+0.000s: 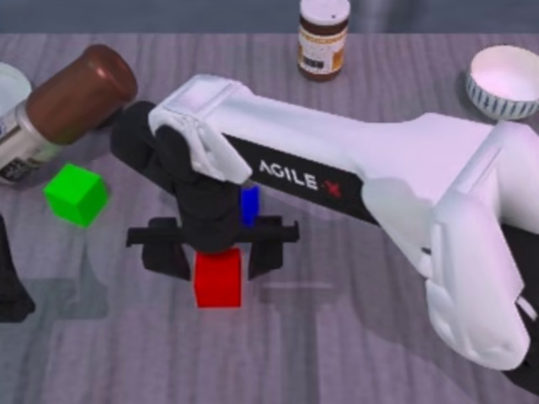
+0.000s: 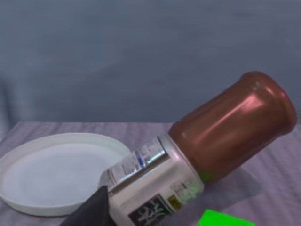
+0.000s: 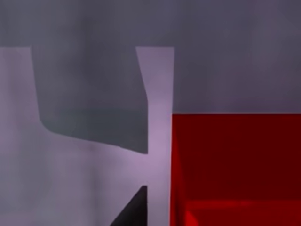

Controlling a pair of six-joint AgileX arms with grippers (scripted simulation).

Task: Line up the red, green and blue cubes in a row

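While the red cube (image 1: 218, 279) sits mid-frame, it is flanked by the right gripper (image 1: 217, 250), jaws apart, unclamped.

Three cubes: one red cube (image 1: 218, 279), one green cube (image 1: 76, 194), one blue cube (image 1: 249, 205). Two bottles: lying (image 1: 63, 105), upright (image 1: 323, 38). One bowl (image 1: 504, 82). One plate (image 2: 56, 172).

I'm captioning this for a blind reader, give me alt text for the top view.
The right arm reaches across the table, its open claw over the red cube, with the blue cube mostly hidden beneath the arm. The green cube sits to the left near a tipped brown bottle.
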